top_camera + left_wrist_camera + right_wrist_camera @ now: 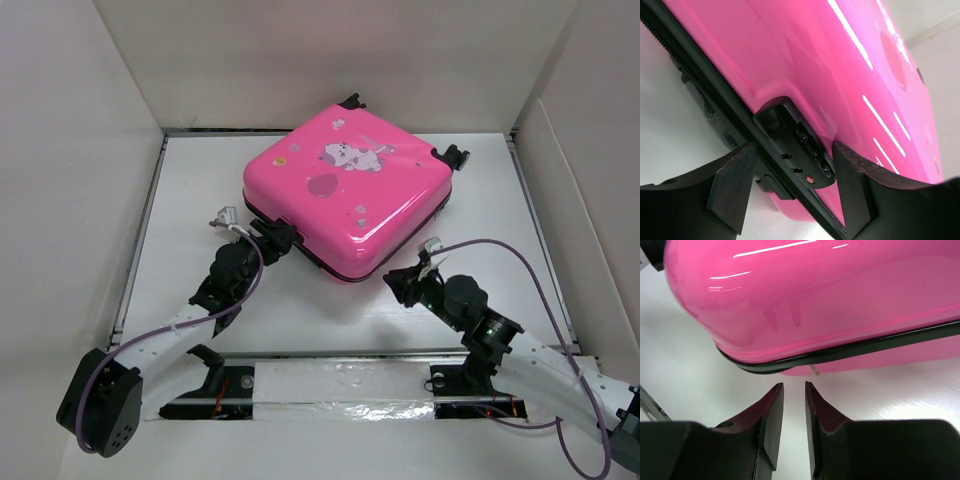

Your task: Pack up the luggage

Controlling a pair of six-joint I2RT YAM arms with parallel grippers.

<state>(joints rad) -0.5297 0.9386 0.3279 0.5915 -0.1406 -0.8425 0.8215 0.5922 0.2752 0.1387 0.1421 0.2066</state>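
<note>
The luggage (345, 190) is a glossy hot-pink hard-shell suitcase lying flat and closed on the white table, cartoon print facing up. My left gripper (270, 236) is at its near-left edge. In the left wrist view it (792, 147) is open, with its fingers on either side of the black lock block (790, 125) on the zipper seam, not clamped on it. My right gripper (402, 277) is raised above the table just in front of the suitcase's near corner (815, 290). In the right wrist view it (794, 385) has its jaws only narrowly apart and is empty.
White walls (80, 150) enclose the table on the left, back and right. Black wheels (455, 157) stick out at the suitcase's far side. A taped strip (330, 385) runs along the near edge between the arm bases.
</note>
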